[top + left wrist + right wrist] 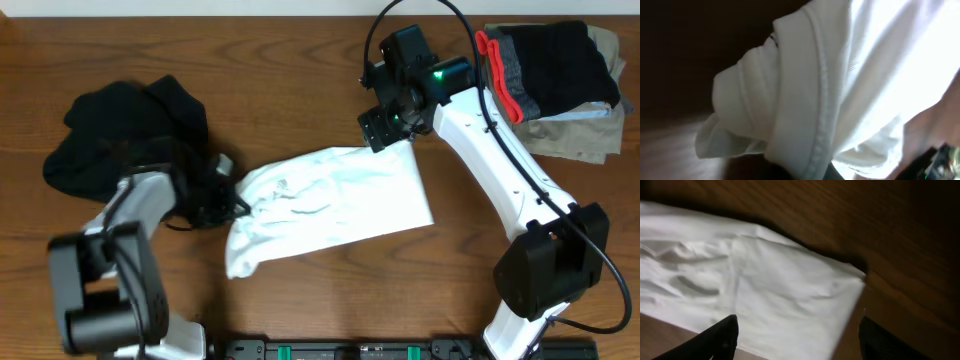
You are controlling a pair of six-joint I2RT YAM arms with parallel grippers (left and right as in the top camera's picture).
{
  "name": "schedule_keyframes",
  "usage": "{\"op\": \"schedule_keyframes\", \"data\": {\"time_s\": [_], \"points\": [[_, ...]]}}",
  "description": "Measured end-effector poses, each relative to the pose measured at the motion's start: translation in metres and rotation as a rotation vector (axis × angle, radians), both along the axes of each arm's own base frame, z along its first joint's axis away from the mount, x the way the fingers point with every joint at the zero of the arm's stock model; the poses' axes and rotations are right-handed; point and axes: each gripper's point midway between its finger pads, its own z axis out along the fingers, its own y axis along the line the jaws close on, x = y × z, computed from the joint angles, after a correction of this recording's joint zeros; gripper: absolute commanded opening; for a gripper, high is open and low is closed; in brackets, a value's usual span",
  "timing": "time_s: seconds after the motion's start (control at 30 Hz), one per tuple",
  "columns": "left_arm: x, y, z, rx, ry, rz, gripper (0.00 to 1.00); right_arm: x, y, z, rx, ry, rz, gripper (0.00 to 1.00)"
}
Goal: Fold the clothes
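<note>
A brown wooden desk point(300, 60) is seen from above, and everything is laid on it. The white T-shirt point(340, 200) is spread in the middle of the desk, flat on its right half and bunched up on its left half, so the folding is judged to be only at its start. The black garment point(120, 130) is left in a loose heap at the far left of the desk, close beside the shirt, likely so that it can be done after it. A stack of folded clothes point(560, 85) is kept at the far right corner, out of the way. A grey garment with red-orange trim point(503, 65) and a khaki garment point(585, 140) can be made out in it. The left claw point(228, 198) is set at the shirt's left edge and is closed. In the left wrist view, white cloth with a stitched hem point(820, 100) is gathered right up against the camera, so the shirt is taken to be pinched there, probably so that this side can be lifted and laid over. The right claw point(382, 128) is held over the shirt's far right corner, with its jaws wide apart and nothing in them. In the right wrist view that corner is seen between the two dark fingers point(720, 337), so a grab there is likely meant. A small faint print point(283, 186) is seen near the bunched end.
</note>
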Motion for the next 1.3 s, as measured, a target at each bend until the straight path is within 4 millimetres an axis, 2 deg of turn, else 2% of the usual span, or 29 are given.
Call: {"op": "schedule_keyframes", "data": {"time_s": [0.13, 0.3, 0.43, 0.57, 0.67, 0.7, 0.77, 0.9, 0.93, 1.1, 1.23, 1.3], "points": [[0.010, 0.025, 0.035, 0.037, -0.059, 0.068, 0.06, 0.000, 0.000, 0.000, 0.000, 0.000, 0.000, 0.75], [0.010, 0.042, 0.060, 0.109, -0.057, 0.085, 0.06, 0.000, 0.000, 0.000, 0.000, 0.000, 0.000, 0.75], [0.022, 0.050, 0.077, 0.153, -0.098, 0.079, 0.06, 0.000, 0.000, 0.000, 0.001, 0.001, 0.000, 0.74], [0.039, 0.047, 0.093, 0.183, -0.164, 0.054, 0.06, 0.000, 0.000, 0.000, 0.001, 0.000, -0.001, 0.73], [0.049, 0.029, 0.101, 0.194, -0.211, -0.004, 0.06, 0.000, 0.001, 0.000, 0.005, 0.001, 0.000, 0.70], [0.052, 0.021, 0.104, 0.194, -0.228, -0.026, 0.06, 0.000, 0.001, 0.000, 0.010, 0.002, 0.000, 0.68], [0.057, 0.005, 0.106, 0.190, -0.257, -0.061, 0.06, 0.003, 0.002, 0.001, 0.029, -0.002, -0.002, 0.56], [0.061, -0.018, 0.108, 0.199, -0.285, -0.105, 0.06, 0.011, 0.013, 0.001, 0.105, -0.019, 0.005, 0.12], [0.062, -0.021, 0.108, 0.201, -0.288, -0.110, 0.06, 0.012, 0.017, -0.003, 0.124, -0.018, 0.005, 0.02], [0.065, -0.023, 0.108, 0.215, -0.294, -0.099, 0.06, 0.004, 0.035, -0.042, 0.230, 0.062, 0.006, 0.01], [0.066, -0.024, 0.108, 0.220, -0.297, -0.097, 0.06, -0.013, 0.050, -0.083, 0.322, 0.167, 0.025, 0.01], [0.067, -0.027, 0.109, 0.219, -0.305, -0.102, 0.06, -0.022, 0.053, -0.096, 0.346, 0.213, 0.027, 0.01]]}}
